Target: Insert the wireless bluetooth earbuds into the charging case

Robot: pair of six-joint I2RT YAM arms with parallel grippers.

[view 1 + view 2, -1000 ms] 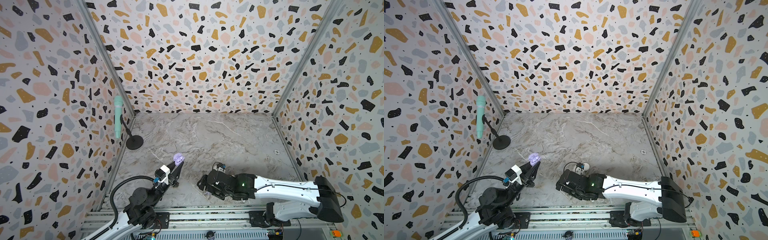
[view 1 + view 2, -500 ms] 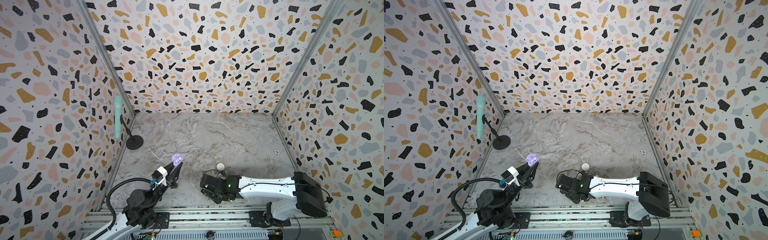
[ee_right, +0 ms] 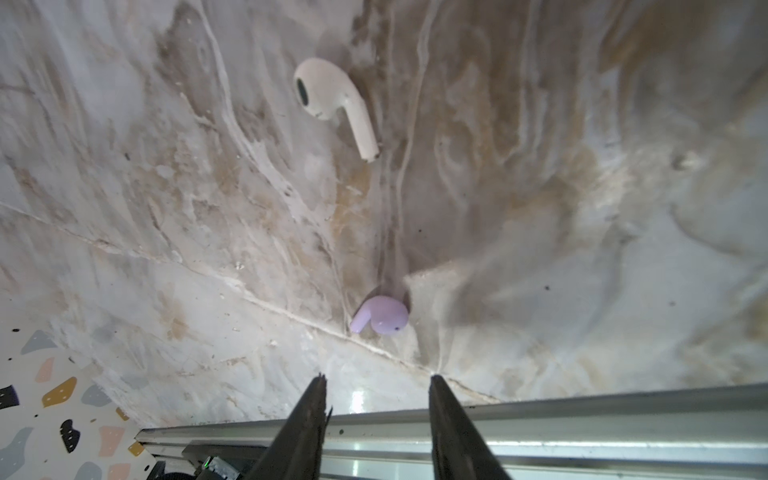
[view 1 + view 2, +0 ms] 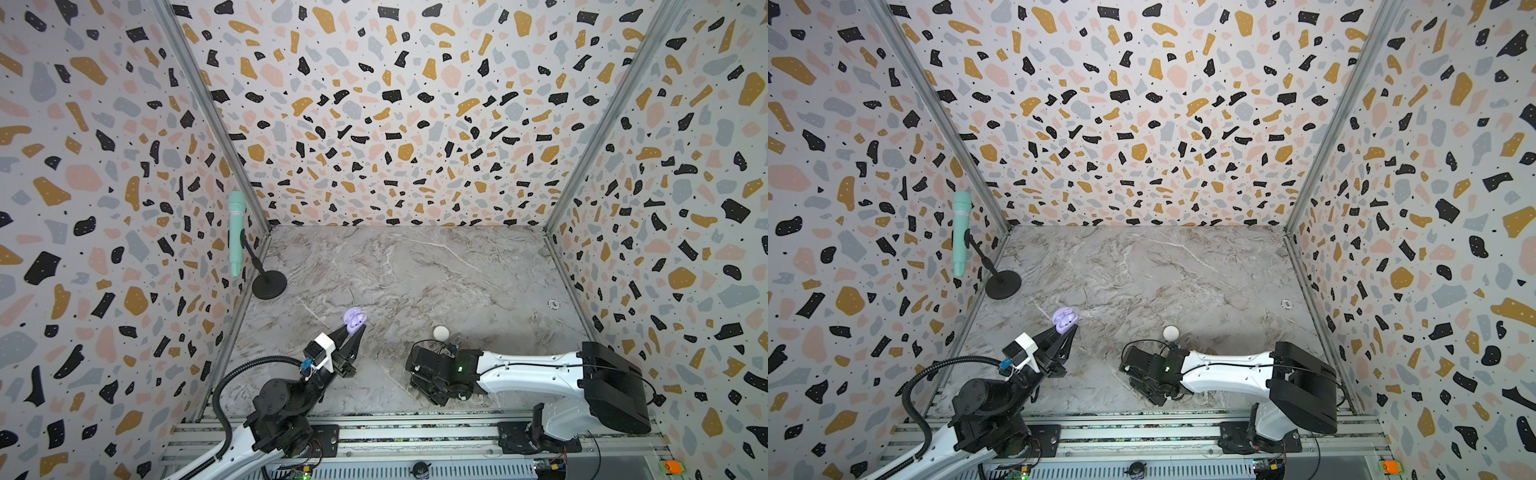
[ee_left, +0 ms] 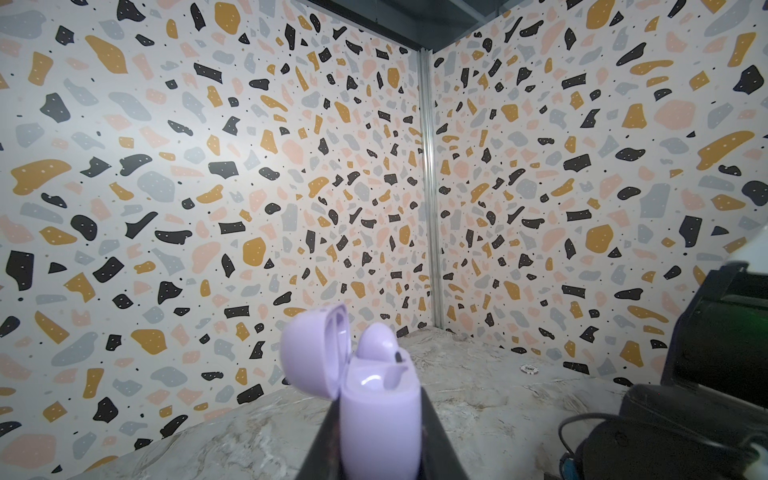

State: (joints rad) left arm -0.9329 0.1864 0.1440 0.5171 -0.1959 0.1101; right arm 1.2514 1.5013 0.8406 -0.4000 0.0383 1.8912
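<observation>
My left gripper [image 4: 352,331] is shut on a lavender charging case [image 4: 354,320] held above the floor, also in a top view at the case [image 4: 1064,320]. In the left wrist view the case [image 5: 380,415] has its lid open, with one lavender earbud [image 5: 376,343] seated in it. My right gripper [image 3: 376,380] points down near the front edge, jaws apart and empty. Just beyond its tips a lavender earbud [image 3: 380,316] lies on the floor, and a white earbud [image 3: 332,99] lies farther off. A round white case [image 4: 441,333] sits shut behind the right wrist.
A teal microphone [image 4: 237,232] on a black stand [image 4: 269,284] is at the left wall. A small chip [image 4: 554,304] lies near the right wall. The aluminium rail [image 3: 582,407] runs along the front edge, right beside my right gripper's tips. Patterned walls close three sides.
My right arm has drawn back toward the front rail, uncovering the white case, and its jaws have narrowed. The left gripper with the lavender case has barely moved.
</observation>
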